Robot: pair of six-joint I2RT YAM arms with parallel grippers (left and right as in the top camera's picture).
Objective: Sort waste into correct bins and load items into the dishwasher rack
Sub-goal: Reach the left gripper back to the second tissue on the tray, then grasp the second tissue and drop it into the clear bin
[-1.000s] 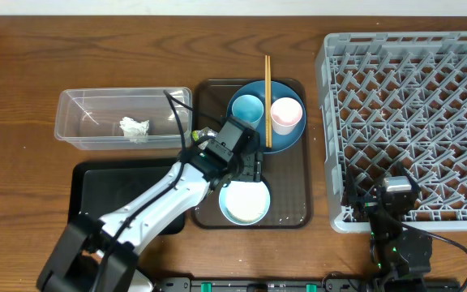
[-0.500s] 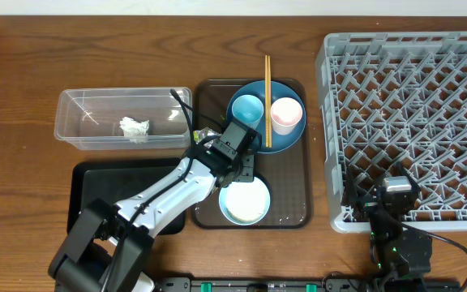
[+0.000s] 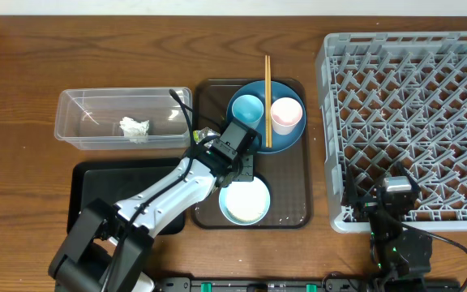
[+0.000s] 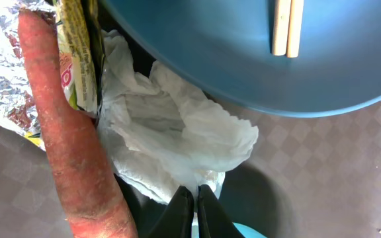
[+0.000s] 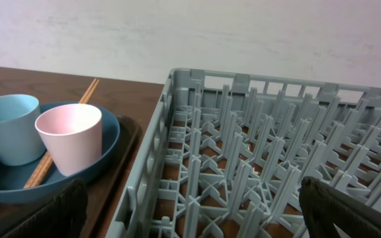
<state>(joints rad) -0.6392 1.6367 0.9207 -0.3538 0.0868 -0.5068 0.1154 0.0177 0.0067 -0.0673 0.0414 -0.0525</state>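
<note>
In the left wrist view my left gripper (image 4: 194,198) is shut on the lower edge of a crumpled white napkin (image 4: 177,129). The napkin lies on the brown tray beside an orange carrot piece (image 4: 71,145) and a foil wrapper (image 4: 5,73), right next to the blue plate (image 4: 243,53). Overhead, the left gripper (image 3: 247,166) sits between the plate (image 3: 291,135) and the white bowl (image 3: 244,201). The plate holds a light blue cup (image 3: 247,108), a pink cup (image 3: 285,115) and chopsticks (image 3: 267,97). My right gripper (image 5: 197,218) is open over the dishwasher rack (image 5: 263,145).
The clear tub (image 3: 65,122) at the left holds one white napkin (image 3: 134,127). The black tray (image 3: 104,195) lies in front of it, under my left arm. The brown serving tray (image 3: 294,191) sits between the bins and the rack (image 3: 412,105).
My left gripper's jaws have closed from wide apart onto the napkin. The left arm shifted slightly at first, then held. The right arm has not moved.
</note>
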